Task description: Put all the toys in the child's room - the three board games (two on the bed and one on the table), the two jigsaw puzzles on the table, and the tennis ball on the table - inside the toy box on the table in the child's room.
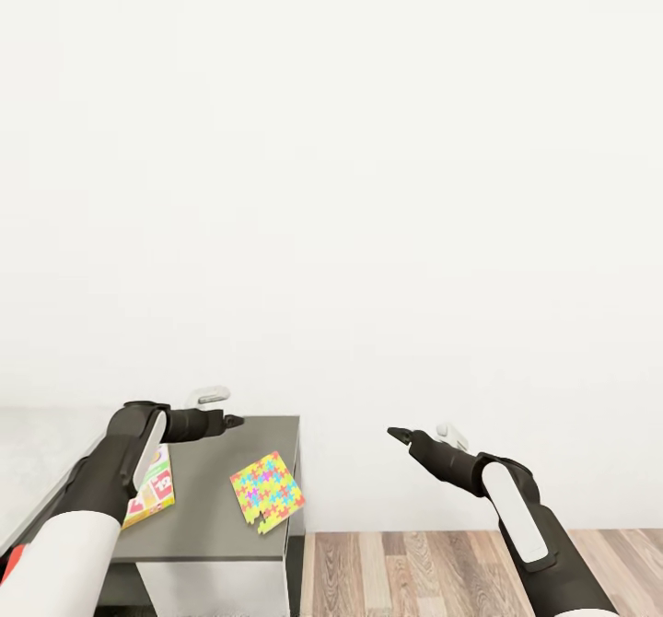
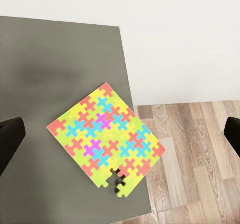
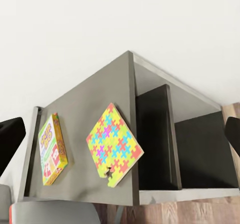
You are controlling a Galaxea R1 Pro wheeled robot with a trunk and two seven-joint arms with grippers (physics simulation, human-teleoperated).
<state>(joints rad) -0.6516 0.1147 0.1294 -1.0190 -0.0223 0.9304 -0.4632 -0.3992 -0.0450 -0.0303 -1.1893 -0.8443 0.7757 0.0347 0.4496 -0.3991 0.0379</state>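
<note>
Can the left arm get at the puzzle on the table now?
Probably yes. The left claw is open above the table, and the puzzle lies bare near the edge with nothing on or over it.

On the table, the board game lies left of the jigsaw puzzle.

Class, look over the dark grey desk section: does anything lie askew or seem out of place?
Yes. The jigsaw puzzle lies turned diagonally to the table edges, one corner poking past the edge above the wooden floor, and a few pieces near another corner look loose or missing.
</note>
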